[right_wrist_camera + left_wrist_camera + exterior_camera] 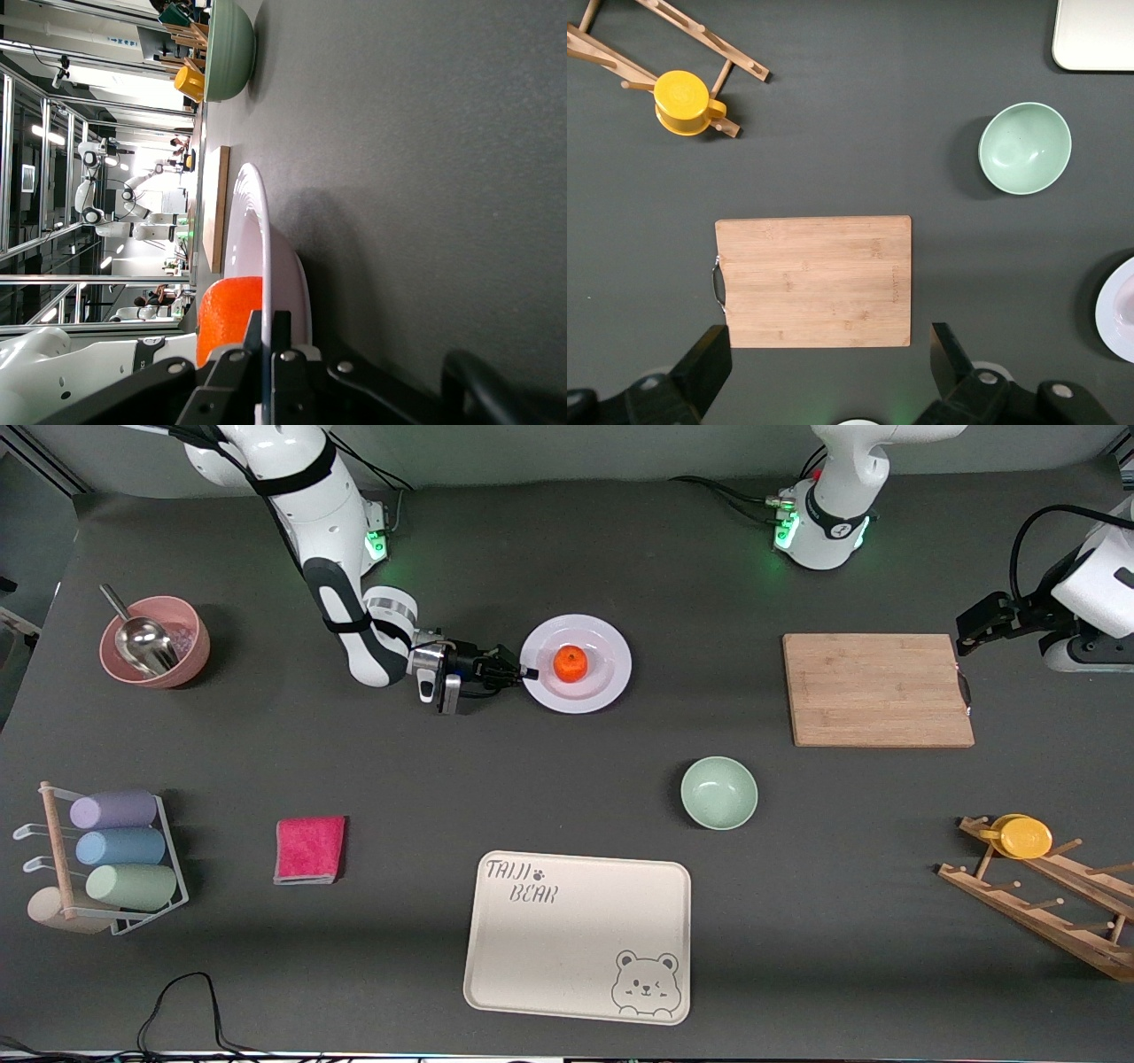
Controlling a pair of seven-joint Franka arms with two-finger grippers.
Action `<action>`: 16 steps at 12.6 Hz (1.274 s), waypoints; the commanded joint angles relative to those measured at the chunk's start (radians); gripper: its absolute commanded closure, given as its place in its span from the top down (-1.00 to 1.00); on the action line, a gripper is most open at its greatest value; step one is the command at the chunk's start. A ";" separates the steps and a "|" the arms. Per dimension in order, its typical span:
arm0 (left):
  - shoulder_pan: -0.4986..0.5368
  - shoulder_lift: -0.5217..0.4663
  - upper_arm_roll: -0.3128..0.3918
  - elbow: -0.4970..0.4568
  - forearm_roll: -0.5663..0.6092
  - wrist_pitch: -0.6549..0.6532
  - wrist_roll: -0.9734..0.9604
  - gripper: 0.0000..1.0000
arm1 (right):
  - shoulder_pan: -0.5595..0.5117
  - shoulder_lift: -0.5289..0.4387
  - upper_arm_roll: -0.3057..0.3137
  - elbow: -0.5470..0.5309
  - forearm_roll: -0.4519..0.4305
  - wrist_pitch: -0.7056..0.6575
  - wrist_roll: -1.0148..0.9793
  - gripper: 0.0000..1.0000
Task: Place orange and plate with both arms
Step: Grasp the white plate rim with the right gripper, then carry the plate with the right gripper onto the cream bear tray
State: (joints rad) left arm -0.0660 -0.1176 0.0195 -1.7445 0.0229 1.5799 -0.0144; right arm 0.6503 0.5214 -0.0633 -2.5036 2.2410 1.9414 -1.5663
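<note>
With the orange (571,663) already sitting on the plate (602,682) near the table's base-side edge, clamping right gripper (529,674) onto the rim; moving the plate remaining. Hovering left gripper (831,370) spread wide, empty, over cutting board (812,281) beside green bowl (1025,147). Pinching the plate edge-on, orange (229,314) just inside.

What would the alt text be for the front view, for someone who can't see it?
The right gripper is shut on the rim of the round white plate, which sits on the dark table with the small bright orange in its centre. The left gripper waits open above the wooden cutting board.
</note>
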 commanded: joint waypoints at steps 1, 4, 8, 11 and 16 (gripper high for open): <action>0.002 0.001 -0.003 0.007 -0.001 -0.005 0.016 1.00 | 0.014 0.028 -0.006 0.019 0.040 0.001 -0.029 -1.00; -0.002 -0.002 -0.007 0.008 0.015 -0.027 -0.005 1.00 | -0.032 -0.004 -0.007 0.026 0.002 -0.015 0.075 -1.00; 0.008 -0.011 0.002 0.010 0.020 -0.043 -0.007 1.00 | -0.127 -0.029 -0.007 0.117 -0.109 -0.024 0.236 -1.00; 0.009 -0.004 0.002 0.008 0.019 -0.034 -0.025 1.00 | -0.176 -0.021 -0.013 0.256 -0.191 -0.022 0.386 -1.00; 0.006 -0.010 -0.004 0.005 0.019 -0.021 -0.021 1.00 | -0.234 0.080 -0.023 0.602 -0.302 0.036 0.714 -1.00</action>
State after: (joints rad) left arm -0.0622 -0.1181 0.0210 -1.7442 0.0311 1.5615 -0.0231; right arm 0.4301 0.5343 -0.0870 -2.0618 1.9976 1.9515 -0.9929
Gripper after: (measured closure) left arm 0.000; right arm 0.956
